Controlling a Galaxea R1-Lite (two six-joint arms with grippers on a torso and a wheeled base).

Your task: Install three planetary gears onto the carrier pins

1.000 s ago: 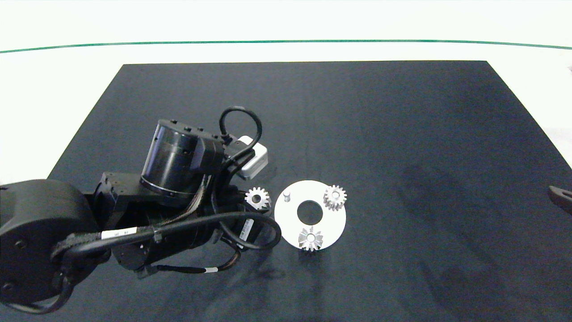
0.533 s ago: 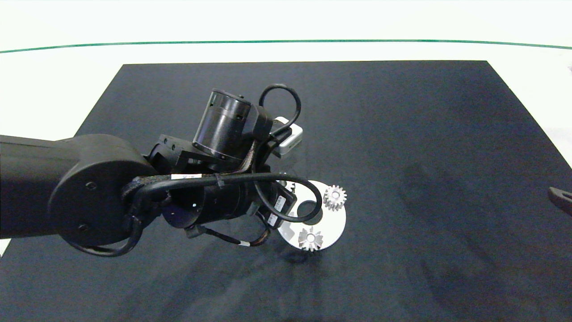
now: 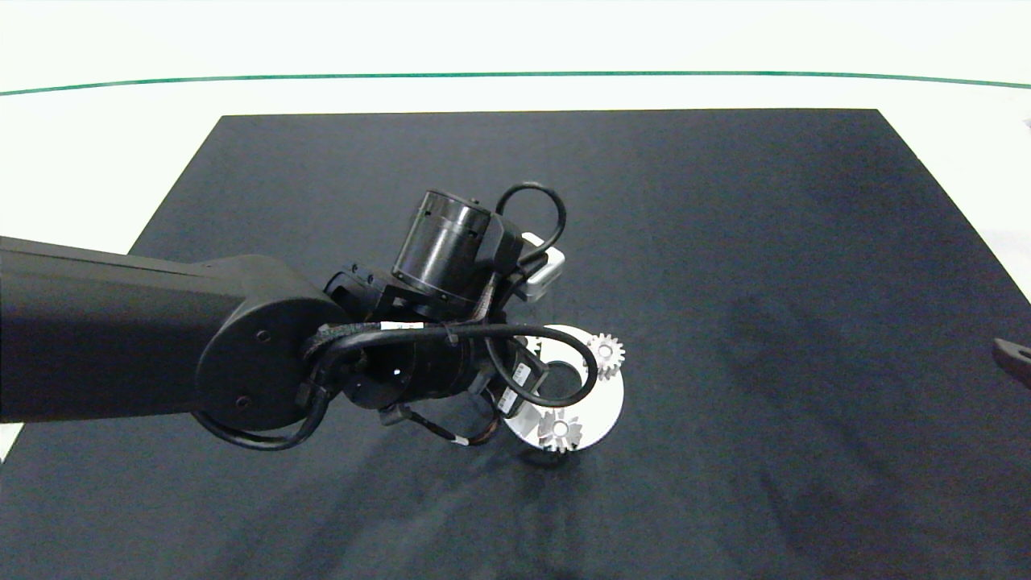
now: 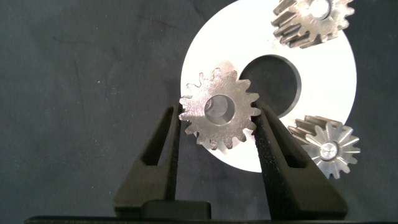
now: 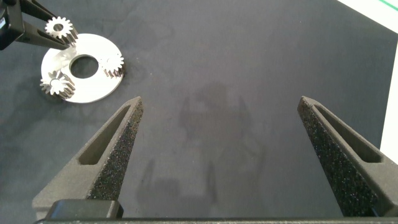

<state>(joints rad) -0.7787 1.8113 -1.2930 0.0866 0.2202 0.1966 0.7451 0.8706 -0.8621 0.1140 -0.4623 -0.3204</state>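
Note:
In the left wrist view my left gripper is shut on a silvery planetary gear, pinched flat by its teeth over the white disc beside the large centre hole. Two other planetary gears sit on the disc, each over a carrier pin. From the head view the same pair shows on the disc, while the left arm hides the disc's left part and the bare carrier pin. The right wrist view shows the held gear raised at the disc's edge.
My right gripper stands open over bare black mat, far right of the disc; only its tip shows at the head view's right edge. White table surrounds the mat, with a green line at the back.
The gear that my left gripper held left of the disc is now over the disc, still in that gripper. The left arm has swung right over the disc's left part, covering the bare pin.

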